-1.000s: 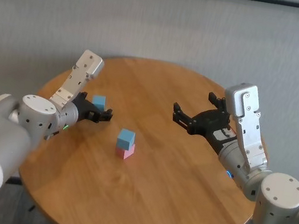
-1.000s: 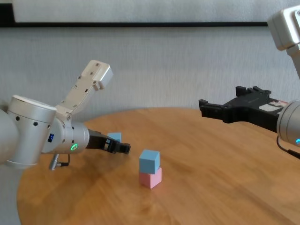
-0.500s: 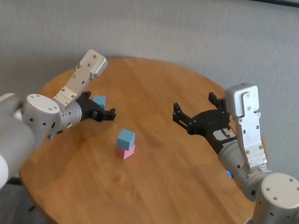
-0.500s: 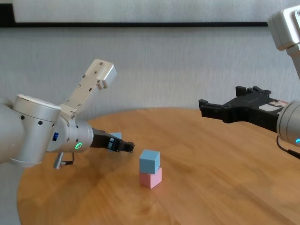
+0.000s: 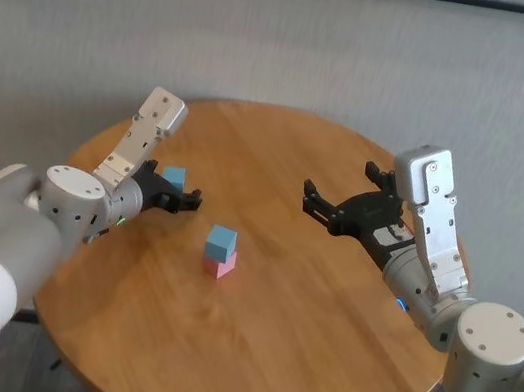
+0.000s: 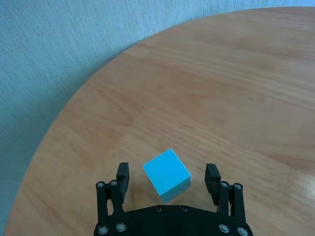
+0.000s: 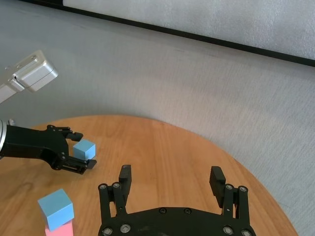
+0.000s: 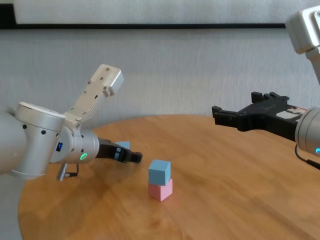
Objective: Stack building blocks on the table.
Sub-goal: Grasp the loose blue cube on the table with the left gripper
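Table: the round wooden table (image 5: 254,357) is honey-brown, with plank grain and a mild sheen; its flat top gives the cubes firm footing.
Right arm: the right claw (image 5: 333,209) hangs above the table's right part, released and holding nothing, well apart from every block.
Left arm: the left claw (image 6: 168,178) sits low near the table's left edge, released, its black fingers (image 6: 212,176) on either side of the loose light blue block (image 6: 167,173) but apart from it.
Stack: a second light blue block (image 5: 220,242) rests on the pink block (image 5: 220,266) near the table's middle, turned a little off square from it.
Blocks: plain matte cubes of equal size with crisp edges; they look light and easy to shove.
Risk, grasp: the loose cube lies skewed to the fingers, so closing may catch its corners and twist or push it toward the left edge.
Risk, placing: the stack is narrow and already misaligned; a tilted or off-centre third cube could topple it.
Risk, approach: a low sweep of the left claw toward the middle could knock the stack over.
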Tool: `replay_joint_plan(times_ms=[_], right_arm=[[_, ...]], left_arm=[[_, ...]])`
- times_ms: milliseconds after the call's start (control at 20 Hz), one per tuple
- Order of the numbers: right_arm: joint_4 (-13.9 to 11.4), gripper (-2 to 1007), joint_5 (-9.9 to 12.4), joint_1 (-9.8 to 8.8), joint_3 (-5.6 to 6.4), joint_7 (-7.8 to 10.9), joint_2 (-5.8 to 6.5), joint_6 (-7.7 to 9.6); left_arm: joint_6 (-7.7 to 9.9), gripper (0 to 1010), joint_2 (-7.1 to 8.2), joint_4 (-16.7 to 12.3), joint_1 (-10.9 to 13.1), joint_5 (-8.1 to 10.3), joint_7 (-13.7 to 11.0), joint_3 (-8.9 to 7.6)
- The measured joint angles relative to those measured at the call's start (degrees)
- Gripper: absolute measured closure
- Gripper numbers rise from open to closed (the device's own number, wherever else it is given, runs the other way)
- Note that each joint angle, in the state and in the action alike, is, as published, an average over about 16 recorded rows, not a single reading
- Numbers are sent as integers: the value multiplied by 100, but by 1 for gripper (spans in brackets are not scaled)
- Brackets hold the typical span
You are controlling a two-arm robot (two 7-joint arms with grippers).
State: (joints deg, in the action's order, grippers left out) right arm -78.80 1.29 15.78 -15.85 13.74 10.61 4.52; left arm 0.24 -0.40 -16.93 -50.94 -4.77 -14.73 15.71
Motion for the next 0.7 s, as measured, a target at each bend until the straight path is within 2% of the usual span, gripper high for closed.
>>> replay_joint_plan(times_ms=[400,700], right_arm=[[0,0,0,0,0,0,0,0],[0,0,0,0,0,0,0,0]], left_arm=[[-133,72,-36,244,-118,-18,6,-43],[-245,197,-63,435,-209,-37,6,-75]])
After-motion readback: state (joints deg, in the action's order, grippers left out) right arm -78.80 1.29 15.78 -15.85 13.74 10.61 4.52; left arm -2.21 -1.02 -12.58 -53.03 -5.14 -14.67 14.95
